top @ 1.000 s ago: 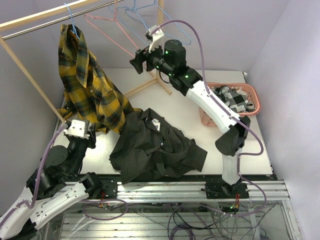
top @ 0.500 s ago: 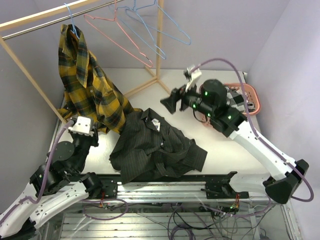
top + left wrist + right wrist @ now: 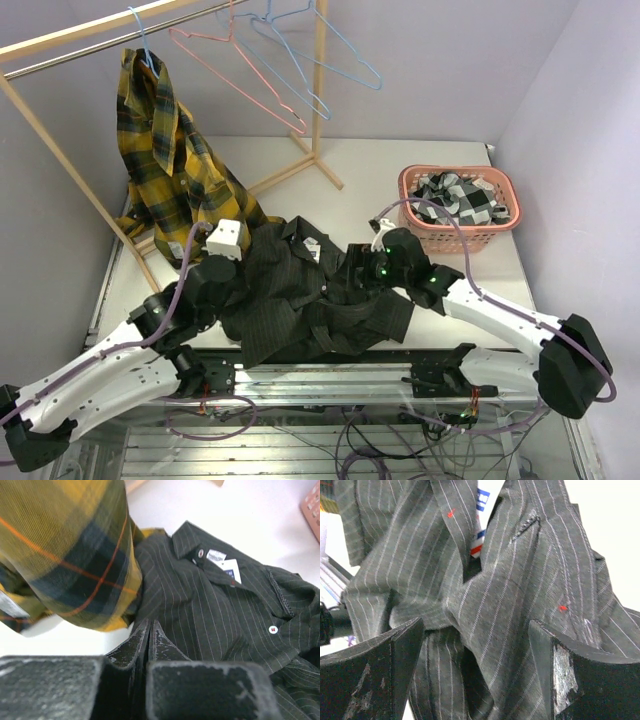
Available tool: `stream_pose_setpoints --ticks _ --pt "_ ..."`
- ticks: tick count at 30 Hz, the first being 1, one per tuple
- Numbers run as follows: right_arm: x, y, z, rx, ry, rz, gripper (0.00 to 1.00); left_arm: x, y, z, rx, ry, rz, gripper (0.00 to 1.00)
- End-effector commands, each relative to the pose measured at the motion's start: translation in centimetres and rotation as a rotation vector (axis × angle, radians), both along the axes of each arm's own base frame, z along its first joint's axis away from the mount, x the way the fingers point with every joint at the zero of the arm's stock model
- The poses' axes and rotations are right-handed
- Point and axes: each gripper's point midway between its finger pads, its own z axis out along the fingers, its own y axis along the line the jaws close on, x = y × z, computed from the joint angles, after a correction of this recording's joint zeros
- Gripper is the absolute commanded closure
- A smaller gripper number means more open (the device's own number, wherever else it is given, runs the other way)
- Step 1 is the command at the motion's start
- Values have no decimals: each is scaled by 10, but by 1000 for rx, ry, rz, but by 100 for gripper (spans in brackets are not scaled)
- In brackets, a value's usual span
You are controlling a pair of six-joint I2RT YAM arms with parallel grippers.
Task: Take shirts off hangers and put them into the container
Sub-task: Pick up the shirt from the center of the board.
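Rack: a pale wooden clothes rack stands at the far left of the table, one pole upright, another slanting.
Feet: wooden cross-pieces lie flat on the tabletop.
Table: white top, aluminium rails along the near edge.
Walls: plain lilac.
Wires: a tangle beneath the rails.

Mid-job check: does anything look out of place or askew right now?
Yes. The pinstriped shirt lies crumpled on the table near the front edge, off any hanger and not in the basket. The plaid shirt hangs lopsided on its blue hanger.
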Motion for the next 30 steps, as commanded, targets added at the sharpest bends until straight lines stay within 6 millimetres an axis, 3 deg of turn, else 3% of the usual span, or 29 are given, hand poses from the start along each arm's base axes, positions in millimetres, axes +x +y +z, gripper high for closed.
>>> stream_pose_setpoints --ticks 1,6,12,19,24,30 --pt "5 28 13 138 18 -4 14 -1 -8 -16 -232 47 92 93" --pt "-4 55 8 227 35 66 9 -9 -17 -67 -276 134 85 93" --pt "-14 96 11 187 4 147 8 -16 -31 -118 -273 250 65 93" --pt "-13 123 2 152 -9 148 7 -16 -57 -141 -279 295 -18 93" --pt "-4 126 -14 133 14 91 7 -17 -70 -143 -296 281 -79 93" --pt "8 139 -17 127 19 66 7 -22 -84 -142 -346 263 -146 93"
